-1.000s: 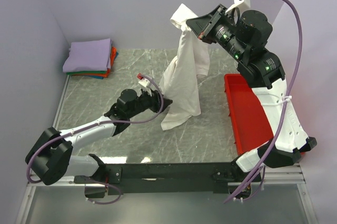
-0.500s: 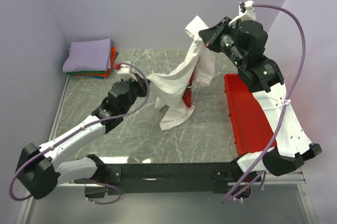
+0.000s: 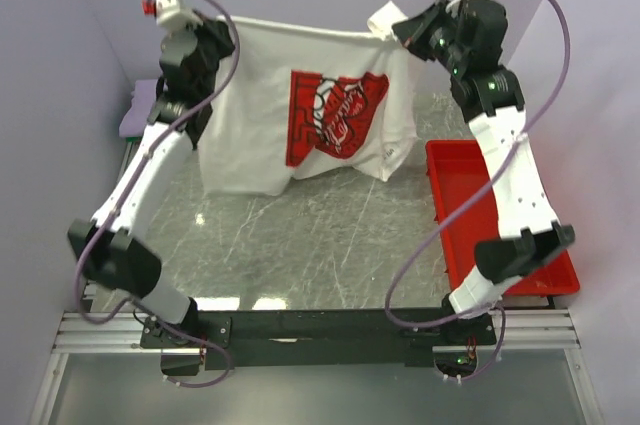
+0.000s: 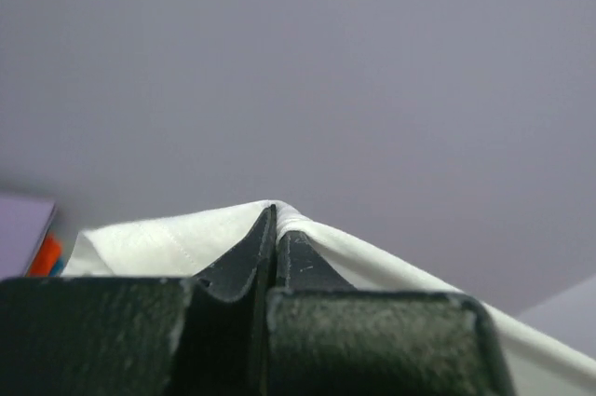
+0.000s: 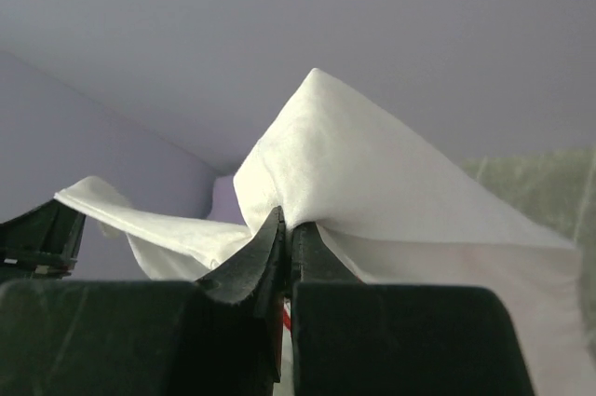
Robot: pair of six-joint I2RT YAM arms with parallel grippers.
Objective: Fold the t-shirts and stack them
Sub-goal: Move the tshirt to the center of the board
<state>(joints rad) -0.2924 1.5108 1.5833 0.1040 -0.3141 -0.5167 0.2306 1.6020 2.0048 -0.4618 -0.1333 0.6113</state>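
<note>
The white t-shirt with a big red print hangs spread out in the air between my two grippers, its lower edge near the table. My left gripper is shut on its top left corner; the left wrist view shows the cloth pinched between closed jaws. My right gripper is shut on its top right corner, a fold of cloth bunched over the jaws. The stack of folded tees, lavender on top, lies at the back left, mostly hidden behind my left arm.
A red plastic tray stands along the right side of the marble-patterned table. Lavender walls close in the back and both sides.
The left gripper has risen, the right has sunk a little, and they have spread apart. The left arm swung up and to the back left, so the shirt went from a bunched hanging drape to stretched flat with its red print facing out.
</note>
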